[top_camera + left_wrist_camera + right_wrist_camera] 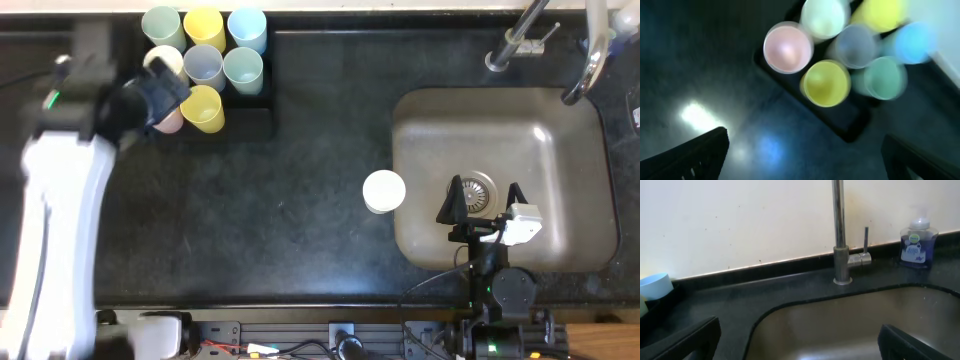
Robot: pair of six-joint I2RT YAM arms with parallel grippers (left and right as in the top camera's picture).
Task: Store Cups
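Cups in black tray; white cup beside sink. Left jaws apart near tray, right jaws apart over sink.

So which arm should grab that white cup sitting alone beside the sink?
Right, probably. The right gripper hangs open over the sink, close beside the white cup on the counter. The left gripper is far across the counter, above the tray of cups.

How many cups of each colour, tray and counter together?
yellow cups: 2
green cups: 2
white cups: 2
blue cup: 1
grey cup: 1
pink cup: 1
Total: 9
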